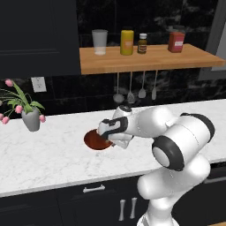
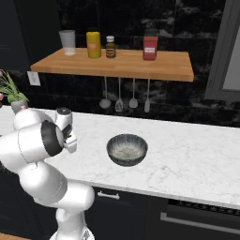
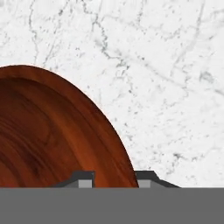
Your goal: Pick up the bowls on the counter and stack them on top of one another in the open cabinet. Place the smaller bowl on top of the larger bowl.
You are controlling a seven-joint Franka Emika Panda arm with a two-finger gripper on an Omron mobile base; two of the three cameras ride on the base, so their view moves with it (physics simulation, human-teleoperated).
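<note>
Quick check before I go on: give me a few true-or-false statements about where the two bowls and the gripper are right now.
1. The gripper is shut on the rim of the small brown bowl. True.
2. The brown bowl already sits on the wooden shelf. False: it is on the white counter.
3. The grey bowl stands on the counter, empty. True.
4. The brown bowl is stacked inside the grey bowl. False: they are apart.
5. A cup, two jars and a red box stand on the shelf. True.
</note>
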